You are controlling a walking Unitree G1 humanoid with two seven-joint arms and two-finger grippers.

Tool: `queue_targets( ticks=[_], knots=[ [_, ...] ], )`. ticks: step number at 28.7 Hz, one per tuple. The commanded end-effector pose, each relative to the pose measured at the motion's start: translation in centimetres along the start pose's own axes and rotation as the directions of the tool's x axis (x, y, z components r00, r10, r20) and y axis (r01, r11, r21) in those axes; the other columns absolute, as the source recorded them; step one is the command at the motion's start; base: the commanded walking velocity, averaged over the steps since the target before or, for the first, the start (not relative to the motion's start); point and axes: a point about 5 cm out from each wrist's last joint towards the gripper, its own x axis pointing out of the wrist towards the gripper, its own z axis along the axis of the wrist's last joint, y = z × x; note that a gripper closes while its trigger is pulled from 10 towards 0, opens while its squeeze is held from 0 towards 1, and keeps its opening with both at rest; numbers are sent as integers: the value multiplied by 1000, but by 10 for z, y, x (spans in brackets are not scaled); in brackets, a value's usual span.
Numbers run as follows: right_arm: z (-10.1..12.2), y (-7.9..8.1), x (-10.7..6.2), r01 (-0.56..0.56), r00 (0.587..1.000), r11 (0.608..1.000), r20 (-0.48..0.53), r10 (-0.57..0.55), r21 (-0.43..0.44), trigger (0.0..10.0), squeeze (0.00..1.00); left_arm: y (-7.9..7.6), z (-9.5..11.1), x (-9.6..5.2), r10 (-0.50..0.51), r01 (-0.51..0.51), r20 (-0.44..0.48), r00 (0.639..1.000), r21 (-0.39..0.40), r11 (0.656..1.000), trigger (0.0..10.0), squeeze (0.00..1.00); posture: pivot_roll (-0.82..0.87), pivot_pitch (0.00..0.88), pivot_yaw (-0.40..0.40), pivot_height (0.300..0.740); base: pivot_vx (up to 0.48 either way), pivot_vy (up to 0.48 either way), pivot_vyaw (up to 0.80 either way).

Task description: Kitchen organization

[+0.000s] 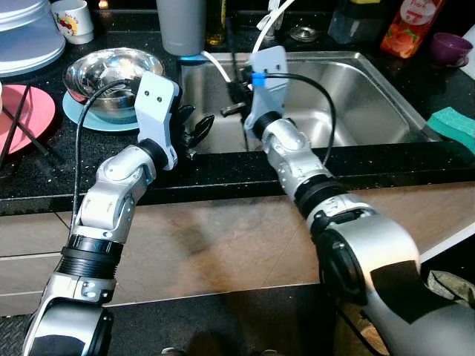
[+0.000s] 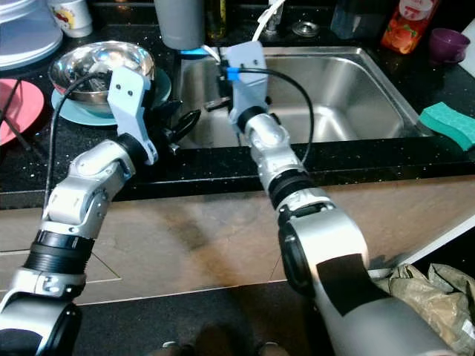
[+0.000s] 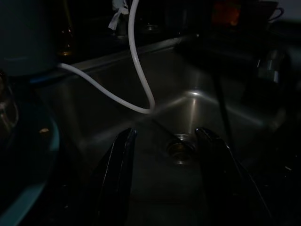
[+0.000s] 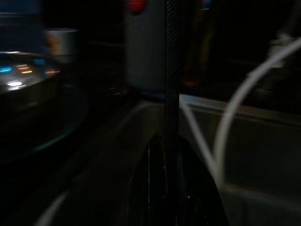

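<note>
My right gripper (image 1: 236,93) hangs over the left end of the steel sink (image 1: 356,81). It is shut on a thin black chopstick (image 4: 171,70) that stands upright from its fingers. My left gripper (image 1: 197,127) is open with nothing between its fingers, just above the sink's near-left rim, pointing toward the drain (image 3: 181,148). A steel bowl (image 1: 111,70) rests on a blue plate (image 1: 89,120) left of the sink. Further left, a pink plate (image 1: 33,111) carries two more dark chopsticks (image 1: 18,122).
A white hose (image 3: 136,61) droops into the sink. A grey cup (image 1: 180,26) stands behind the sink's left corner and a white mug (image 1: 73,18) at the back left. At the right are a green sponge (image 1: 454,124), a purple cup (image 1: 449,48) and a juice bottle (image 1: 410,26).
</note>
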Motion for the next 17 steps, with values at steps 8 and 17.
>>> queue_targets(
  ticks=[8, 17],
  knots=[
    [32, -14, 6, 59, 991, 998, 118, -57, -18, 10000, 0, -2, 2, -4, -30, 30, -2, 1000, 5, 1000, 10000, 0, 34, 189, -60, 740, 0, 0, 0],
    [25, -5, 7, 8, 996, 1000, 84, -10, 26, 10000, 0, -4, 0, -1, -45, 45, -16, 999, 4, 999, 10000, 0, 34, 190, -59, 740, 0, 0, 0]
  ],
)
